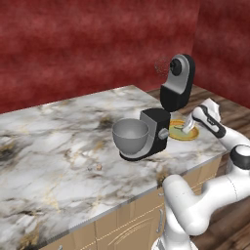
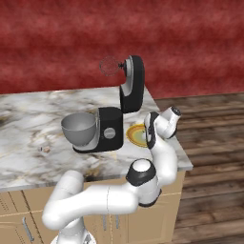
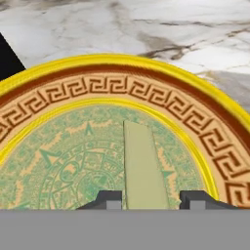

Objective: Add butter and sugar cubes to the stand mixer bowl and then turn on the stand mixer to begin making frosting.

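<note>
The white arm's two-finger gripper (image 3: 150,199) hangs low over a round yellow-rimmed plate (image 3: 205,117) with a brown meander band and a green patterned centre. In the hand view its two dark fingertips (image 3: 108,199) rise at the bottom edge, one on each side of a pale, long butter stick (image 3: 142,166) lying on the plate. The jaws stand at a middling width around the stick; whether the pads touch it cannot be told.

In the left base view the plate (image 1: 193,134) lies right of centre on the white-and-grey marble surface (image 1: 53,141), just behind the small black stand mixer (image 1: 163,117), whose head is tilted up. The deep grey metal stand mixer bowl (image 1: 131,135) sits on the mixer's base at centre frame. A tiny whitish sugar cube (image 1: 99,167) lies on the surface, lower left of the bowl, well apart from the plate.
</note>
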Tool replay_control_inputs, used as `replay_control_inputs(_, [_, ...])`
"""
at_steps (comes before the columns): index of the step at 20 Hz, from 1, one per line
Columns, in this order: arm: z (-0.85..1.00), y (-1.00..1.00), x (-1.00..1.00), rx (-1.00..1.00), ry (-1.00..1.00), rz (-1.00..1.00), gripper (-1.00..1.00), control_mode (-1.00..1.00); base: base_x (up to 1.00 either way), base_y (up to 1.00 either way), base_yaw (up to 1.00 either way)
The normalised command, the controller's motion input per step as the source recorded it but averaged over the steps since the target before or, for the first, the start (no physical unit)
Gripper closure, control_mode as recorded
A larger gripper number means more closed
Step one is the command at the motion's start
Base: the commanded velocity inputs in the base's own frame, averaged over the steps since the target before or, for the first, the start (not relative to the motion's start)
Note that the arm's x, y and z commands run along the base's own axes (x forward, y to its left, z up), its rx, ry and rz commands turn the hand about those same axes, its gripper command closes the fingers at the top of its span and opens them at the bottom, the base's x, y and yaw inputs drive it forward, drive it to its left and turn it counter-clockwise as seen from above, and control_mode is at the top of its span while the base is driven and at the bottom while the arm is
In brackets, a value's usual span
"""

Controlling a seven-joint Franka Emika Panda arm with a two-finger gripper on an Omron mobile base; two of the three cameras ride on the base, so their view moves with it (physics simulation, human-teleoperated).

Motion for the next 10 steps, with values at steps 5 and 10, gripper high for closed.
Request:
replay_control_inputs(5, [-0.34, 0.0, -0.65, 0.05, -0.01, 0.0, 1.0, -1.0, 0.0, 0.0, 0.0])
replay_control_inputs(10, [0.01, 0.0, -0.67, 0.09, -0.13, 0.05, 1.0, -1.0, 0.0, 0.0, 0.0])
